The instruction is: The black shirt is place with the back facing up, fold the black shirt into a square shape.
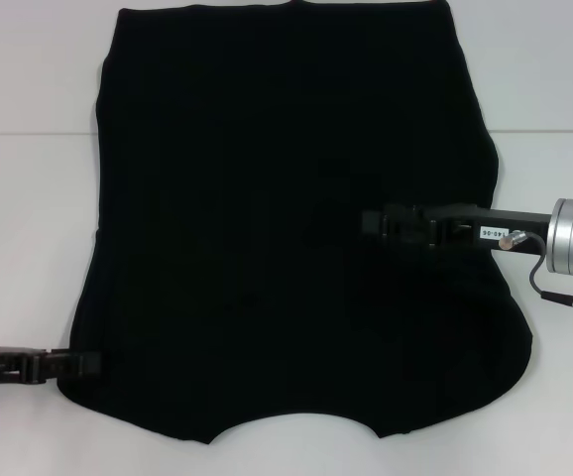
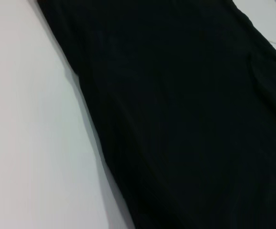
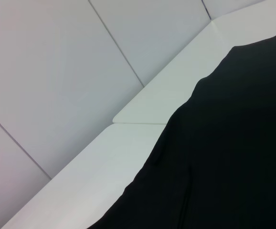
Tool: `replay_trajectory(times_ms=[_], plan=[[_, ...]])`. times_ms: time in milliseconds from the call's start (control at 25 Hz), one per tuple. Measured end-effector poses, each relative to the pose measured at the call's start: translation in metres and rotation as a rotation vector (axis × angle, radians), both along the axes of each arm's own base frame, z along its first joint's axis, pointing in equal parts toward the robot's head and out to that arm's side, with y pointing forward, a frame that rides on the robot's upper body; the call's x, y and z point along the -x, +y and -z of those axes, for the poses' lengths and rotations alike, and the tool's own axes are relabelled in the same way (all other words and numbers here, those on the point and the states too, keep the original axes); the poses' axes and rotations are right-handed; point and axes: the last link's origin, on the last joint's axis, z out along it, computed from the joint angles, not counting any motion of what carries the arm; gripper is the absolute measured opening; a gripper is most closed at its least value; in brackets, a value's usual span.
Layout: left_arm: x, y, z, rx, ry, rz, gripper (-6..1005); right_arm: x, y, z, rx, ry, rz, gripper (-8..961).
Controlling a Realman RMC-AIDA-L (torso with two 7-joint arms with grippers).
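Note:
The black shirt lies flat on the white table, plain side up, with its curved neckline at the near edge and its hem at the far edge. My left gripper is low at the near left, its tip right at the shirt's near left corner. My right gripper reaches in from the right and hovers over the shirt's right middle part. The left wrist view shows the black shirt running beside bare table. In the right wrist view, the shirt ends against the white table.
A seam between table panels runs across at the shirt's upper part. Bare white surface lies to the left and right of the shirt. Grey wall panels stand beyond the table edge in the right wrist view.

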Motion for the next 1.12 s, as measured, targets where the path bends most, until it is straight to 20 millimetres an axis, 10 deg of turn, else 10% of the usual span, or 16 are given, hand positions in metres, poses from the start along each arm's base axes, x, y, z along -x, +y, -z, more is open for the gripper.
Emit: replay_trajectory(times_ms=[520, 1120], plan=[[0.001, 0.006, -0.003, -0.024, 0.015, -0.007, 161, -0.007, -0.001, -0.005, -0.003, -0.01, 0.013, 561], [-0.005, 0.009, -0.002, -0.039, -0.021, 0.007, 27, -0.089, -0.038, -0.063, 0.03, -0.024, 0.275, 539]])
